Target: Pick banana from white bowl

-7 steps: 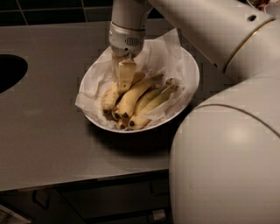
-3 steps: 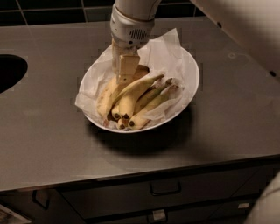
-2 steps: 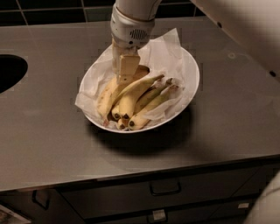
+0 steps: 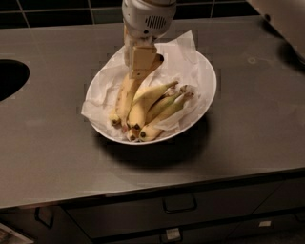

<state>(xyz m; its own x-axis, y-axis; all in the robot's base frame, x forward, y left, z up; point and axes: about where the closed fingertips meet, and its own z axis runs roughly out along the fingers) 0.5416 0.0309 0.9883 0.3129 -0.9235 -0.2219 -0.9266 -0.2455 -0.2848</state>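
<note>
Dark tiles (image 4: 57, 12) back a grey steel counter (image 4: 248, 119) with drawers (image 4: 178, 205) under its front edge. Near the middle, toward the back edge, stands the bowl (image 4: 209, 71), lined with crumpled paper (image 4: 181, 52). The banana (image 4: 125, 97) lies at the left of the bunch, its lower end toward the front edge, touching the other bananas (image 4: 162, 107). The gripper (image 4: 140, 64) reaches down from the back edge onto the banana's upper end. Its jaws are closed on it.

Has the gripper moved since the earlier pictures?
Yes. Against the unmoved white bowl, the gripper has risen slightly; it is at the upper end of the banana, over the bowl's rear.
</note>
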